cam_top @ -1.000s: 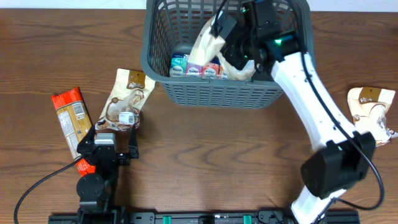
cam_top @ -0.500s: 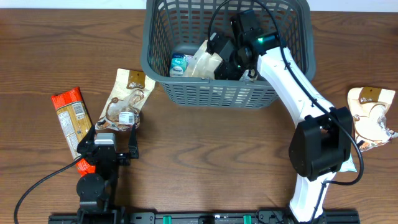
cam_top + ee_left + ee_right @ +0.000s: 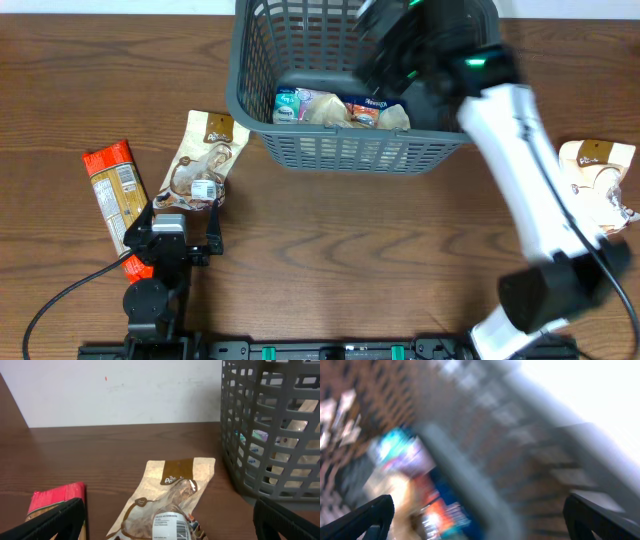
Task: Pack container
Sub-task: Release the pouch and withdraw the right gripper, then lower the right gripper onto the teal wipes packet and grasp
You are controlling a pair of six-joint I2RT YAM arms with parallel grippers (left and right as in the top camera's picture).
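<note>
The container [image 3: 340, 152], a large dark grey slotted basket, stands at the back centre and holds several snack packets [image 3: 345, 108] on its base. Blurred by motion, my right gripper [image 3: 385, 50] hangs over the basket's right half. In the right wrist view it [image 3: 480, 520] is open, with nothing between its fingers and the packets [image 3: 427, 505] below. My left gripper [image 3: 183, 215] rests open at the front left, just short of a beige mushroom packet [image 3: 200, 160]. That packet [image 3: 170, 502] lies between the wide-spread fingers [image 3: 57, 520], untouched, and the basket wall [image 3: 250, 460] stands to the right.
A red snack packet [image 3: 115, 190] lies left of the left gripper, and shows as a red corner [image 3: 55, 502] in the left wrist view. Another beige packet [image 3: 598, 185] lies near the table's right edge. The right arm's white links cross the table's right side.
My right gripper opened and released the beige packet, which now lies among the others in the basket. The gripper then rose above the basket. The left arm has not moved.
</note>
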